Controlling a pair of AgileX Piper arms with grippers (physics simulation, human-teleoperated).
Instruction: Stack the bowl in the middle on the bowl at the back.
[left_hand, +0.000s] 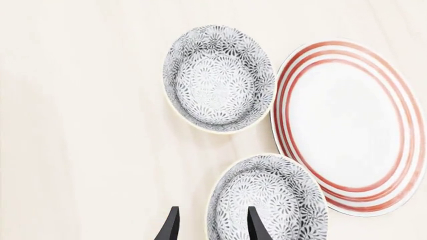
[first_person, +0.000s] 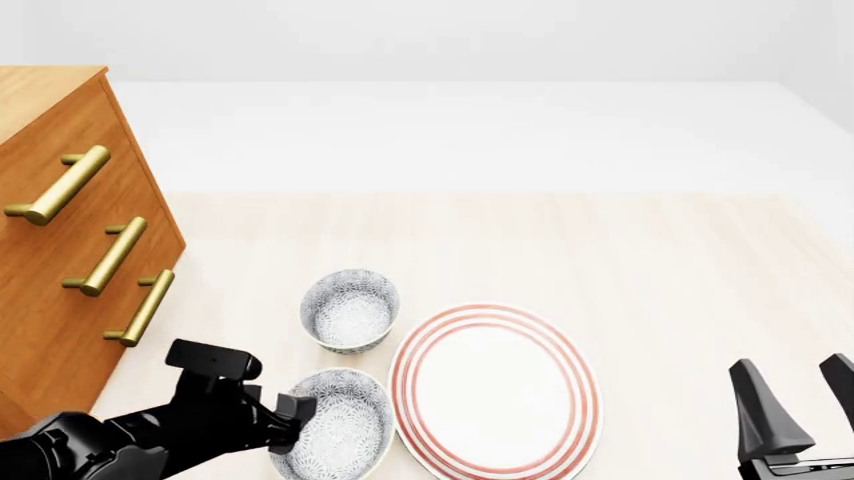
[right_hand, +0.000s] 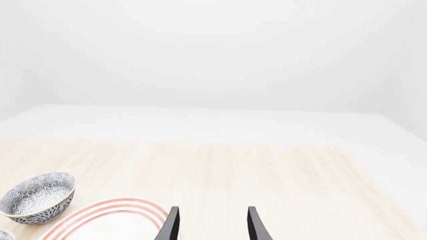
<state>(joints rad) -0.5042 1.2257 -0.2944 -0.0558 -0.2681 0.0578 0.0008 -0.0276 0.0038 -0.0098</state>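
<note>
The bowl in the middle (first_person: 344, 428) (left_hand: 270, 200) is the wider speckled one, lying nearest me beside the plate. The bowl at the back (first_person: 350, 308) (left_hand: 219, 79) (right_hand: 38, 201), narrower and deeper, stands just beyond it. My left gripper (first_person: 294, 418) (left_hand: 212, 227) is open at the middle bowl's left rim. In the left wrist view one finger shows over the bowl's inside and the other outside the rim; contact cannot be told. Far right, near the table's front, my right gripper (first_person: 801, 392) (right_hand: 212, 225) is open and holds nothing.
A big white plate with red rings (first_person: 497, 392) (left_hand: 350, 125) (right_hand: 110, 212) lies right of both bowls, almost touching them. A wooden drawer cabinet with brass handles (first_person: 67, 250) stands along the left edge. Bare table stretches behind and to the right.
</note>
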